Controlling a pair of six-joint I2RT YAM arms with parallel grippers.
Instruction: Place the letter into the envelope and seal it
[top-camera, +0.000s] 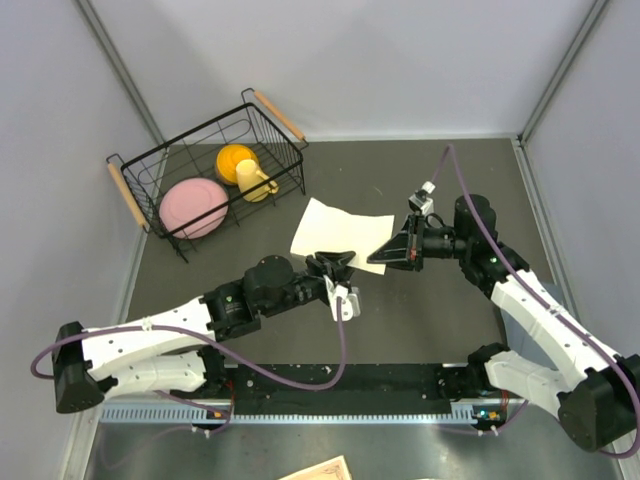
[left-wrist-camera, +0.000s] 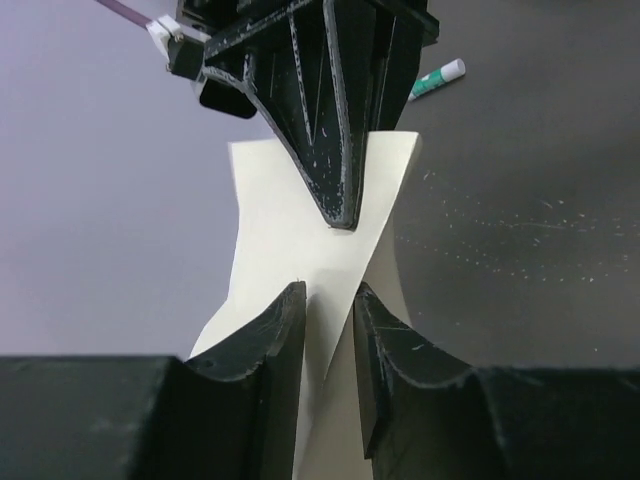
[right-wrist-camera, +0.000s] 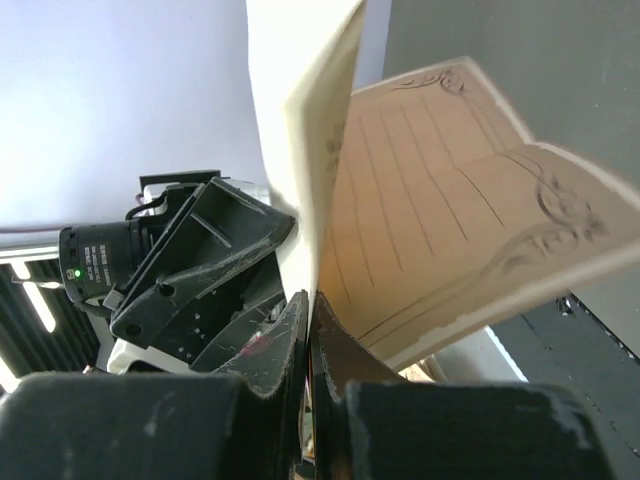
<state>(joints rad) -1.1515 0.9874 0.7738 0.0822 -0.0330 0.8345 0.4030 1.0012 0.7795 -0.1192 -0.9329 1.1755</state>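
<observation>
wire basket (top-camera: 127, 196) with a pink plate (top-camera: 193, 207) and yellow cup (top-camera: 252, 180) sits way off to the left of the left gripper (top-camera: 338, 262). that gripper's jaws are partway in, one on each side of the letter's (top-camera: 335, 228) near edge, can't tell if they're actually pinching it. letter's held up off the table between both grippers. right gripper (top-camera: 378, 257) is clamped tight on its other edge, and a glue stick (left-wrist-camera: 438, 78) lies beyond it.
</observation>
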